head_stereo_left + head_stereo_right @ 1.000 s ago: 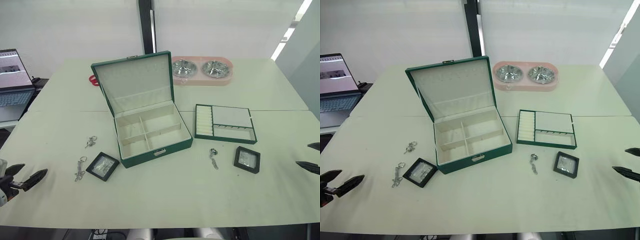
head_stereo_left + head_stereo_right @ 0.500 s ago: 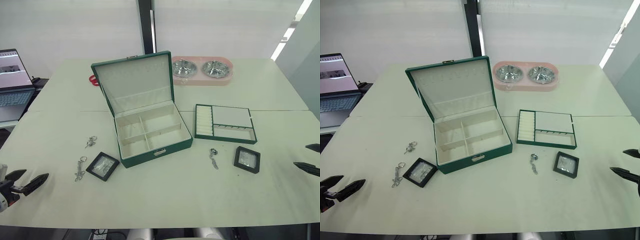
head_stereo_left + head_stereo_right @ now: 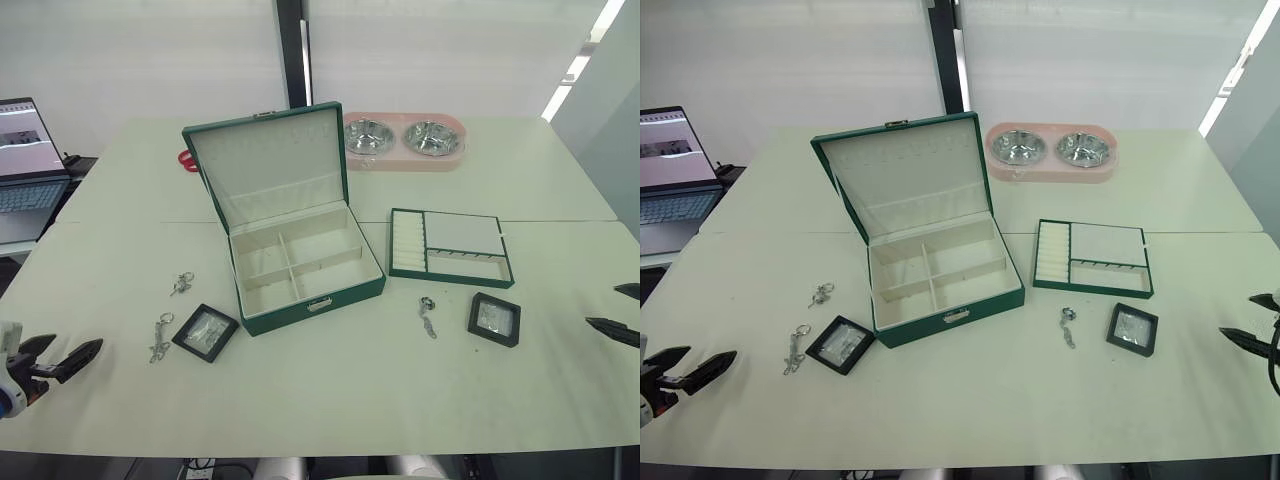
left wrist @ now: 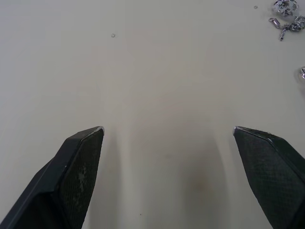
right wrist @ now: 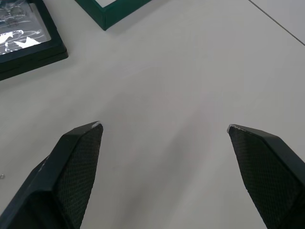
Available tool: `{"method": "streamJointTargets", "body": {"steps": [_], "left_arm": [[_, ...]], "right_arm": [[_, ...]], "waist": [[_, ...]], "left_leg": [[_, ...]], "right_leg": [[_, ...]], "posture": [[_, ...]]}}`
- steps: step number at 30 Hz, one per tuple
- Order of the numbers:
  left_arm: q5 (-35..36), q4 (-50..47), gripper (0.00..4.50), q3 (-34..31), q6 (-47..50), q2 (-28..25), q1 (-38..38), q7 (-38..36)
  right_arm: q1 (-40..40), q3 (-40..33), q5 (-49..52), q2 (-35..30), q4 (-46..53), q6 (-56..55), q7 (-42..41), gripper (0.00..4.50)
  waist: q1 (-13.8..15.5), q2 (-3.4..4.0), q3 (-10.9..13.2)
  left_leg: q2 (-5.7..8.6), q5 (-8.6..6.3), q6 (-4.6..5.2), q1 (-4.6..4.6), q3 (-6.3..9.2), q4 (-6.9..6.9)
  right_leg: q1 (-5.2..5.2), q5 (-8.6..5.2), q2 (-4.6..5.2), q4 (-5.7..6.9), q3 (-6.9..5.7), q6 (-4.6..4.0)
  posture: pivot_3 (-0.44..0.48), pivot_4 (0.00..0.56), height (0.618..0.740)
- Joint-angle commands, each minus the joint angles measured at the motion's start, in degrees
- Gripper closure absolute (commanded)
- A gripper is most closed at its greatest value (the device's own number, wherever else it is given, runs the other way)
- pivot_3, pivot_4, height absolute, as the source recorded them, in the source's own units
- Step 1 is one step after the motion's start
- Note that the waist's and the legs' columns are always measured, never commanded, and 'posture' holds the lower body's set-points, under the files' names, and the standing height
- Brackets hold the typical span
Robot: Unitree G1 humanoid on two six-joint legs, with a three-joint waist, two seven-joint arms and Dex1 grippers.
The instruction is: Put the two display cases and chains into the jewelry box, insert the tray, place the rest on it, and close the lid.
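The left gripper (image 3: 62, 359) hovers spread and empty beside two chains (image 3: 160, 337) and a display case (image 3: 205, 332), the open jewelry box (image 3: 300, 270) mid-table, then the third chain (image 3: 428, 317), the tray (image 3: 451, 246), the second display case (image 3: 494, 319) and the spread, empty right gripper (image 3: 620, 311).

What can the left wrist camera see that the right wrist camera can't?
The left wrist view has a bit of silver chain lying near its edge. The right wrist view instead has a black display case with silvery jewelry under its window, plus a corner of the green tray. Both look down on the pale table between two black fingers spread wide apart, with nothing held.
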State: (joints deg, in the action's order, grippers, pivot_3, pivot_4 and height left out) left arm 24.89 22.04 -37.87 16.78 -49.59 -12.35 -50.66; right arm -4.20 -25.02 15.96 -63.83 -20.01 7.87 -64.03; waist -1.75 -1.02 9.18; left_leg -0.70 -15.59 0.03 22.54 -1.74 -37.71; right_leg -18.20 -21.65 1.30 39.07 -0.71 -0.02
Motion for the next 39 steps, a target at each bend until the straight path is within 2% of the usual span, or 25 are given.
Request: {"method": "streamJointTargets", "body": {"steps": [1,2,4,6,7,11,17,20,21,29,39], "left_arm": [[1.54,-2.71,0.00,-1.34,2.31,-0.80,0.83,0.27],[1.63,-3.42,0.00,-1.18,2.47,-0.78,1.08,0.11],[2.88,-6.40,0.39,-1.04,3.24,-0.17,2.02,-0.31],[4.55,-9.26,0.91,-0.47,5.42,0.24,3.04,-0.63],[5.01,-10.43,1.23,0.05,6.28,0.30,3.43,-0.89],[6.36,-17.90,2.57,3.58,10.15,0.50,5.76,-0.45],[5.75,-25.58,4.50,11.42,14.51,1.73,10.89,2.08],[5.27,-27.18,4.50,14.60,16.24,2.80,13.48,3.65],[5.11,-27.49,4.50,15.55,16.87,3.18,14.30,4.29],[3.36,-27.83,4.50,22.08,20.16,6.38,20.72,8.63],[3.21,-26.93,4.50,23.81,23.62,6.74,23.61,9.73]], "right_arm": [[2.05,-3.72,3.16,0.59,3.60,5.26,2.69,0.06],[2.64,-4.15,4.13,0.89,4.78,6.86,3.00,0.06],[4.30,-4.55,6.32,1.59,8.22,10.20,3.81,0.00],[5.76,-4.31,7.79,2.18,11.70,12.73,4.61,0.40],[6.28,-4.04,8.52,2.41,13.34,13.74,4.60,0.63],[10.40,-0.44,10.52,3.46,21.47,17.40,5.75,2.02],[22.94,12.52,8.98,6.50,28.32,21.86,8.49,3.68],[29.44,19.19,6.83,9.74,28.00,23.17,9.61,4.41],[31.46,21.43,5.71,11.07,27.39,23.34,10.02,4.46],[44.84,34.21,-2.38,23.55,14.52,21.62,11.12,4.46],[54.64,41.11,-9.19,33.81,-2.17,14.63,7.52,4.46]], "waist": [[-0.01,0.00,0.00],[0.00,0.00,0.00],[0.00,0.00,0.00],[0.02,0.00,0.00],[0.03,0.00,0.00],[0.01,0.01,0.00],[-0.05,0.02,0.01],[0.00,0.01,0.02],[0.02,0.01,0.02],[0.07,-0.02,0.04],[0.01,-0.03,0.05]], "left_leg": [[0.00,0.00,0.00,0.00,-0.01,0.00],[0.00,0.00,0.00,0.00,0.00,0.00],[0.00,0.00,0.00,0.01,0.00,0.00],[0.00,0.00,0.00,0.01,0.01,0.00],[0.00,0.00,0.00,0.02,0.01,0.00],[0.01,0.00,-0.01,0.04,0.01,0.00],[0.01,0.01,-0.01,0.09,0.04,-0.08],[0.02,0.01,-0.02,0.19,0.06,-0.12],[0.02,0.01,-0.02,0.21,0.05,-0.14],[0.04,0.02,-0.03,0.29,0.09,-0.20],[0.04,0.12,-0.20,0.34,0.07,-0.22]], "right_leg": [[0.00,0.00,0.00,0.00,0.01,0.00],[0.00,0.00,0.00,0.00,0.00,0.00],[0.00,0.00,0.00,0.01,0.00,0.00],[0.00,0.00,0.00,0.01,0.00,0.00],[0.00,0.00,0.00,0.01,0.00,0.00],[-0.01,0.00,0.00,-0.01,0.00,0.00],[-0.02,0.00,-0.02,0.02,-0.01,0.00],[-0.09,0.00,-0.02,0.00,-0.01,0.00],[-0.12,0.00,-0.02,0.01,-0.01,0.00],[-0.17,0.01,-0.02,0.02,-0.02,0.00],[-0.24,0.01,-0.03,0.05,-0.02,-0.01]], "posture": [[0.000,0.150,0.740],[0.000,0.150,0.740],[0.000,0.150,0.740],[0.000,0.150,0.740],[0.000,0.150,0.740],[0.000,0.150,0.740],[0.000,0.150,0.740],[0.000,0.150,0.740],[0.000,0.150,0.740],[0.000,0.150,0.740],[0.000,0.150,0.740]]}}
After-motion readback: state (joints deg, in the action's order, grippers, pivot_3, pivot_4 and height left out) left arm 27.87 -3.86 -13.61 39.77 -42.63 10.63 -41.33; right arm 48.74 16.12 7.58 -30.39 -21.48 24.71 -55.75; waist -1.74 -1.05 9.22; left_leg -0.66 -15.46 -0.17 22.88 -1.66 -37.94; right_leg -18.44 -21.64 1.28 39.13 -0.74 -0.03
